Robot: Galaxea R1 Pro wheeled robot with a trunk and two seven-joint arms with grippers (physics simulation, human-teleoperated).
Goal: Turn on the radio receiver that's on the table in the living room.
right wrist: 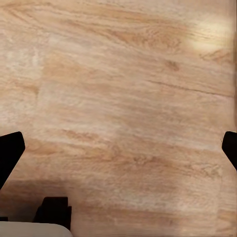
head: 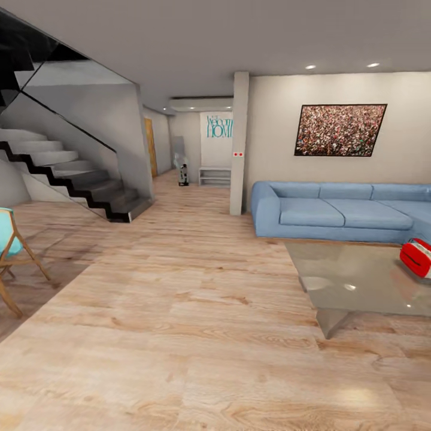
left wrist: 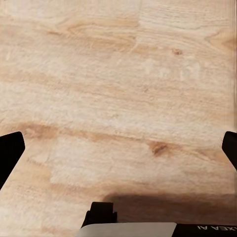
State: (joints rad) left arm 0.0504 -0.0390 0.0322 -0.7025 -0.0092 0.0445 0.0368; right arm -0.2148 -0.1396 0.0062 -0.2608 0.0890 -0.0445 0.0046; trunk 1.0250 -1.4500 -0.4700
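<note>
Approach step. Radio (head: 416, 257) sits on table (head: 353, 281) by sofa (head: 335, 209), at view's right edge. Both sets of fingers spread wide, empty, over floor (head: 179, 335). Next: drive right, closer to table.

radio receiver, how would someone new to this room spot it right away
Find the blue sofa under the framed crowd photo; before it stands a low table with a glossy grey top. The radio receiver sits near its right end, the only bright red thing there.
</note>
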